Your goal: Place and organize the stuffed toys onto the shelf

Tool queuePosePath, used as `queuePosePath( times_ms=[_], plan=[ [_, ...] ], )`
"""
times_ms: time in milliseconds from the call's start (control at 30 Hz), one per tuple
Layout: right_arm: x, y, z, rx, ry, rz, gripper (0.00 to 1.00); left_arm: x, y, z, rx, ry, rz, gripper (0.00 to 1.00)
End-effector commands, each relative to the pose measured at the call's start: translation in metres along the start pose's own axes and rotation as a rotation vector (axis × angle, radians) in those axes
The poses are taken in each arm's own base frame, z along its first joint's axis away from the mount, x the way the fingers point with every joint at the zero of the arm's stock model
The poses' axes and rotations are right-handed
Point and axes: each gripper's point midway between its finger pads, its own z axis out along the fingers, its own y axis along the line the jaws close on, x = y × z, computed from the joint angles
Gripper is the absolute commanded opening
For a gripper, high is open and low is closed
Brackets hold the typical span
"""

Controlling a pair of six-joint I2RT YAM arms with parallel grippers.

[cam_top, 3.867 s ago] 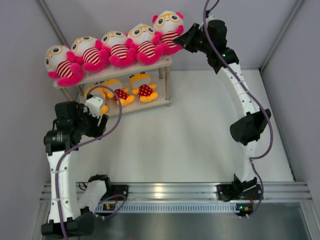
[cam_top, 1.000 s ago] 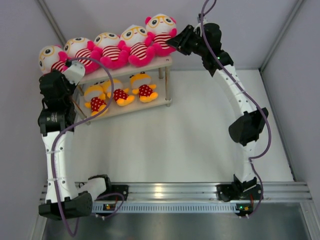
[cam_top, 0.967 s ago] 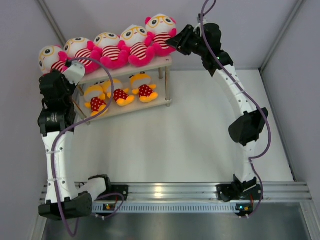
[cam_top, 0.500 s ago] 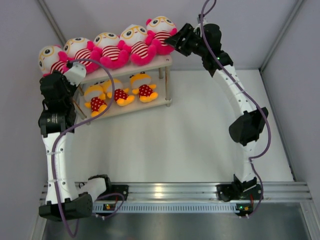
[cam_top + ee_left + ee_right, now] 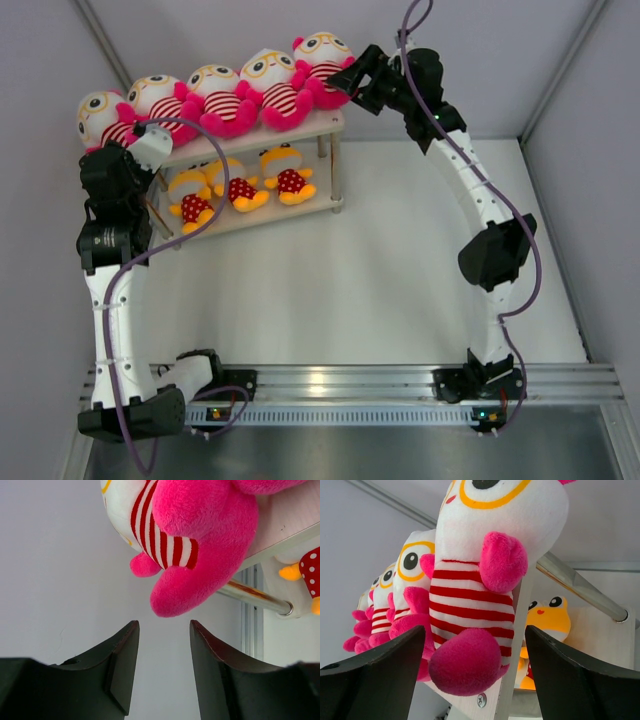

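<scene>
Several striped stuffed toys sit in a row on the top board of the shelf [image 5: 312, 127], from the leftmost [image 5: 100, 114] to the rightmost [image 5: 322, 60]. Three orange stuffed toys [image 5: 286, 172] lie on the lower board. My right gripper [image 5: 350, 80] is open at the shelf's right end. In the right wrist view its fingers straddle the rightmost toy's [image 5: 475, 592] pink foot without touching it, right gripper [image 5: 475, 630]. My left gripper [image 5: 122, 148] is open at the left end. It is empty, just below the leftmost toy's pink foot [image 5: 200, 575], left gripper [image 5: 164, 625].
Silver shelf legs [image 5: 335, 165] stand at the corners; one leg [image 5: 255, 596] runs close beside my left fingers. Grey walls enclose the table at the back and sides. The white tabletop [image 5: 380, 270] stretches in front of the shelf.
My right gripper has opened and let go of the rightmost striped toy, which now rests slightly further left. The left arm rose earlier from the lower tier to the shelf's left end and now holds still.
</scene>
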Motion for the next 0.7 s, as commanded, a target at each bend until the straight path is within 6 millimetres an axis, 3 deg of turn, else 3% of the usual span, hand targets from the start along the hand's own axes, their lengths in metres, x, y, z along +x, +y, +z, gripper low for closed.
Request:
queuePosePath(
  times_ms=[0, 33, 167, 467, 667],
  plan=[
    [-0.028, 0.033, -0.016, -0.076, -0.081, -0.050, 0.82, -0.011, 0.013, -0.006, -0.045, -0.058, -0.018, 0.51],
    [-0.029, 0.033, -0.016, -0.076, -0.083, -0.048, 0.82, -0.011, 0.013, -0.006, -0.045, -0.056, -0.016, 0.51],
    [-0.031, 0.035, -0.018, -0.080, -0.087, -0.052, 0.99, -0.011, 0.013, -0.007, -0.047, -0.058, -0.018, 0.51],
    [-0.041, 0.050, -0.029, -0.100, -0.107, -0.089, 0.99, -0.011, 0.016, -0.009, -0.053, -0.060, -0.019, 0.53],
    [-0.053, 0.062, -0.046, -0.107, -0.142, -0.124, 1.00, -0.021, 0.025, -0.021, -0.072, -0.103, -0.071, 0.59]
  ],
)
